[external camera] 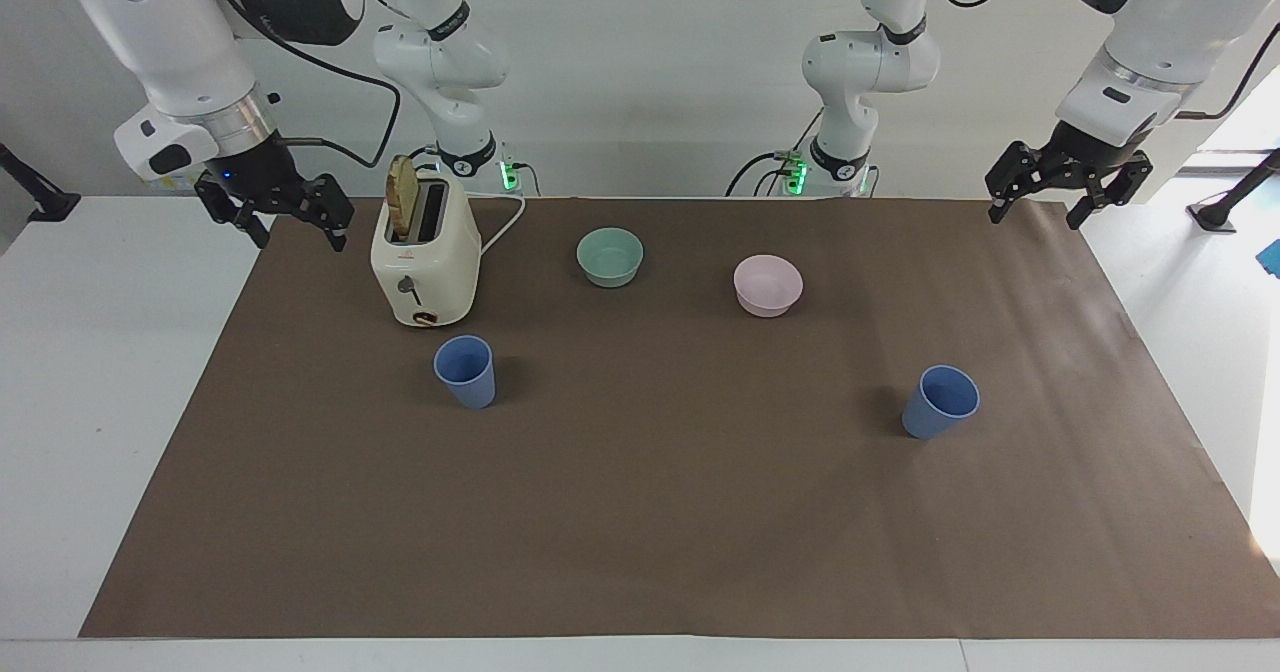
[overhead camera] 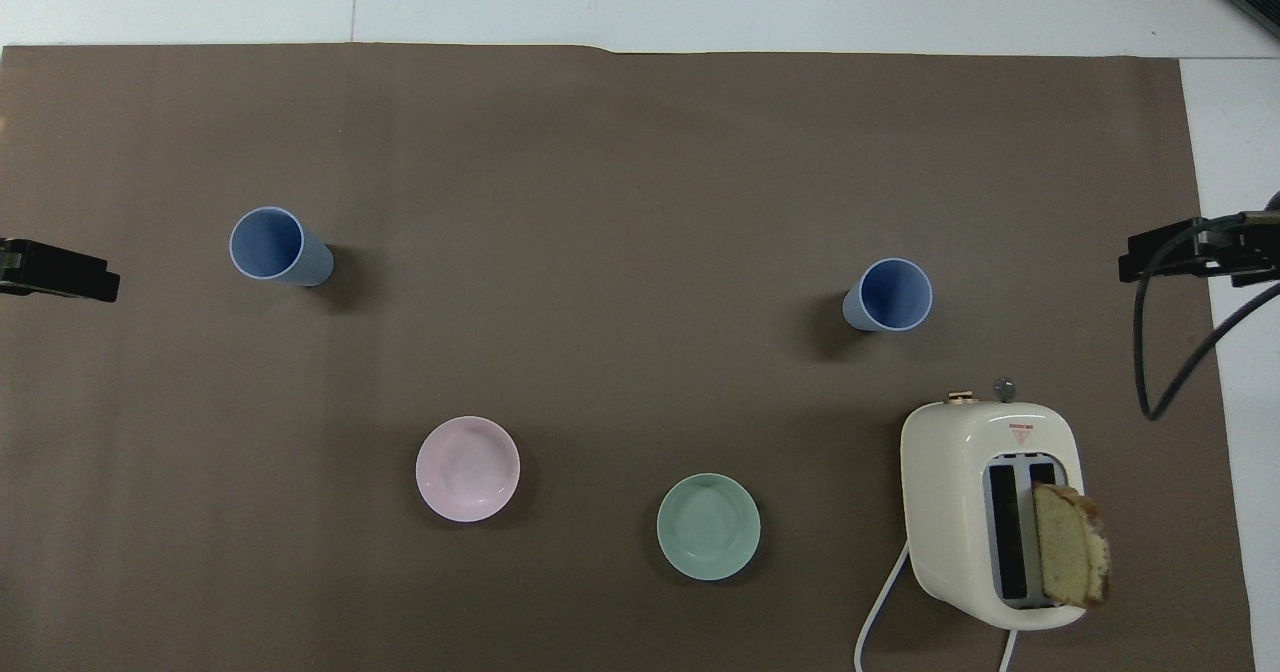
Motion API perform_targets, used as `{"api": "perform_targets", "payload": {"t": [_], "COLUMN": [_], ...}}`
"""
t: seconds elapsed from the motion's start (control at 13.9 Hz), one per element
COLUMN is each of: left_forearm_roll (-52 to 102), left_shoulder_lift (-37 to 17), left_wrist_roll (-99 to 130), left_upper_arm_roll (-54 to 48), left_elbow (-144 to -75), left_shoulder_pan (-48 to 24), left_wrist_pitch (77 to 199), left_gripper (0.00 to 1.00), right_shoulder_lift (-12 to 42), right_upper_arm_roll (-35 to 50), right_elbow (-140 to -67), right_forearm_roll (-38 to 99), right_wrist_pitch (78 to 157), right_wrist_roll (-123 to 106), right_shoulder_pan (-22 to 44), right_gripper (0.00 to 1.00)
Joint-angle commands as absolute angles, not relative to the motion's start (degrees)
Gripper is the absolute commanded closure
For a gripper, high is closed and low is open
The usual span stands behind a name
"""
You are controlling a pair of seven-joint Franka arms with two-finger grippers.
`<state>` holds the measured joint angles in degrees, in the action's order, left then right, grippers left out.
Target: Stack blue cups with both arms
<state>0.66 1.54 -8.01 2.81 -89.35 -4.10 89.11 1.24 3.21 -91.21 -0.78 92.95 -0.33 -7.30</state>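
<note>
Two blue cups stand upright and apart on the brown mat. One cup (external camera: 465,370) (overhead camera: 888,294) is toward the right arm's end, a little farther from the robots than the toaster. The other cup (external camera: 940,402) (overhead camera: 275,245) is toward the left arm's end. My right gripper (external camera: 295,232) is open and empty, held up over the mat's edge beside the toaster. My left gripper (external camera: 1035,214) is open and empty, up over the mat's edge at its own end. In the overhead view only one finger of each shows, the left's (overhead camera: 60,272) and the right's (overhead camera: 1165,252).
A cream toaster (external camera: 425,257) with a slice of bread (external camera: 403,197) in one slot stands near the right arm. A teal bowl (external camera: 610,255) and a pink bowl (external camera: 768,284) sit nearer to the robots than the cups. The toaster's cord (external camera: 505,222) runs toward the arm bases.
</note>
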Motion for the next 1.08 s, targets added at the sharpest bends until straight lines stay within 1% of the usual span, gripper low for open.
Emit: {"api": "perform_targets", "payload": {"t": [0.0, 0.72, 1.01], "left_forearm_roll": [-0.1, -0.1, 0.1], "left_shoulder_lift": [1.8, 1.8, 1.8], "left_wrist_roll": [-7.6, -8.1, -8.4], "left_upper_arm_roll": [2.9, 2.8, 2.8], "left_elbow": [-88.6, -88.9, -90.1], "left_shoulder_pan": [-4.2, -4.1, -4.1], "left_wrist_pitch": [88.1, 88.3, 91.5], "left_gripper": [0.0, 0.0, 0.0], "right_shoulder_lift": [-0.7, -0.5, -0.4], "right_upper_arm_roll": [3.8, 3.8, 3.8], "right_elbow": [-93.8, -93.7, -93.4], "right_forearm_roll": [-1.0, -1.0, -0.9], "right_wrist_pitch": [94.6, 96.4, 96.1], "right_wrist_roll": [-1.5, -1.5, -1.7], "right_shoulder_pan": [-8.4, -8.5, -8.6], "right_gripper": [0.0, 0.0, 0.0]}}
